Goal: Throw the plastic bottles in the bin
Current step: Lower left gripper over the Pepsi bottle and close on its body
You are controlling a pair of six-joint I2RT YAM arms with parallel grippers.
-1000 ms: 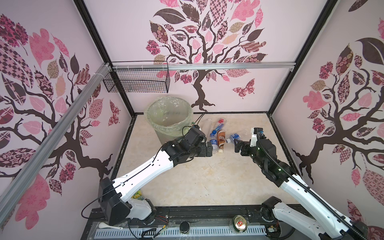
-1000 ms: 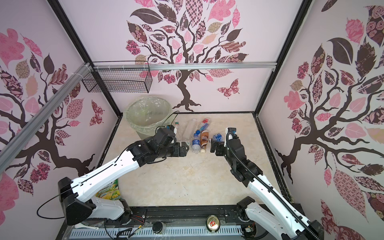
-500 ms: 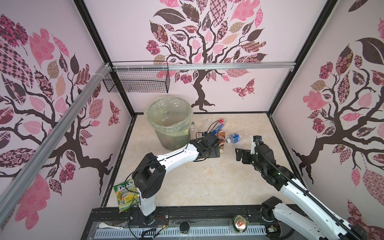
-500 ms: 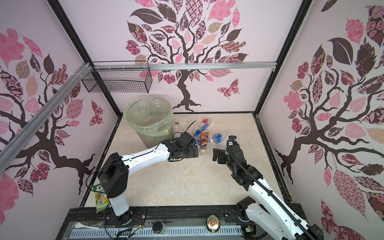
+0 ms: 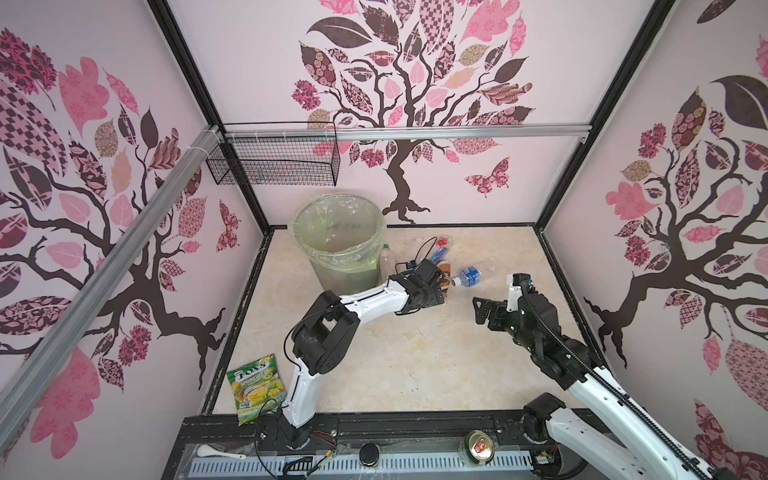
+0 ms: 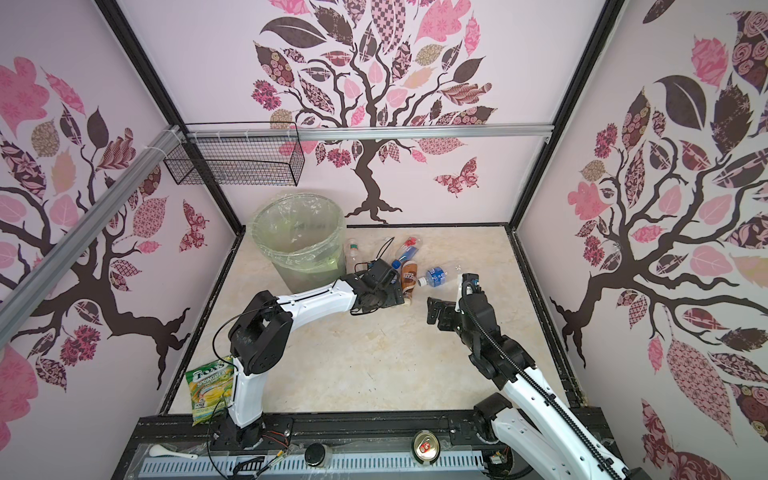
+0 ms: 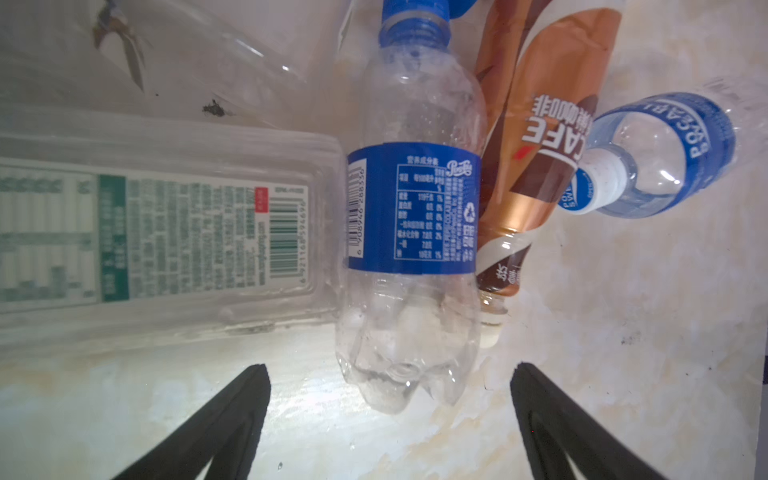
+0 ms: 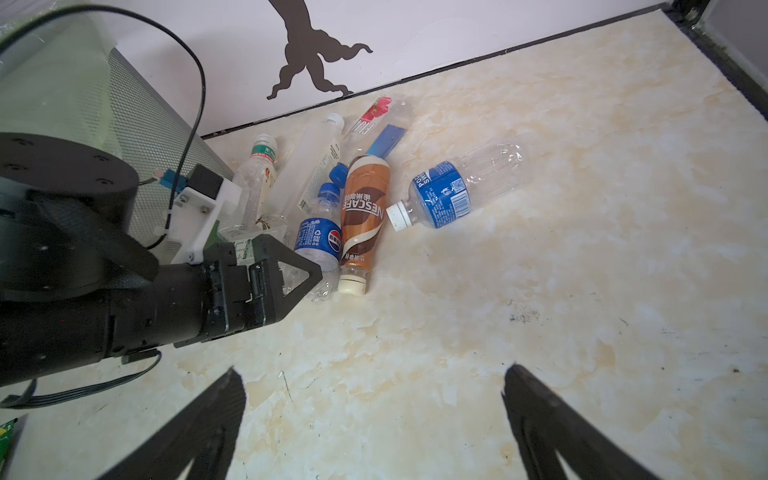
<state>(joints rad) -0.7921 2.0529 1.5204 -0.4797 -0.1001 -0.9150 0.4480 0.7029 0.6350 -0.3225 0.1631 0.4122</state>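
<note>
Presently, left tool [image 7: 390, 370]: standing spread wide and gripping nothing; the base of the Pepsi bottle [image 7: 411, 208] is lying between its two fingers [image 7: 232, 415], apparently touching neither.
right tool [image 8: 374, 370]: standing spread as well, empty, hovering over bare tabletop [image 8: 582, 291], near the plastic bottles [image 6: 409, 278] but apart from them.
bin [image 5: 345, 278] [image 6: 307, 278]: standing upright at the back left of the tabletop in both top views, lined with a clear bag [image 5: 332, 255], just beside the plastic bottles.
Pepsi bottle: lying on its side, clear with a blue label and blue cap, resting against the Nescafe bottle [image 7: 536, 166] along one flank.
Nescafe bottle: brown, lying flat, its white cap pointing toward the front of the tabletop.
Pocari bottle [image 8: 444, 195]: clear with a blue label, lying on its side just beside the Nescafe bottle, its white cap pointing at it.
green-labelled bottle [image 8: 259, 170]: sitting just beside the bin; upright or leaning, I cannot tell.
red-labelled bottle [image 8: 372, 114]: lying at the far edge of the group.
clear plastic tray [image 7: 166, 232]: lying flat on the other side of the Pepsi bottle, right against it.
</note>
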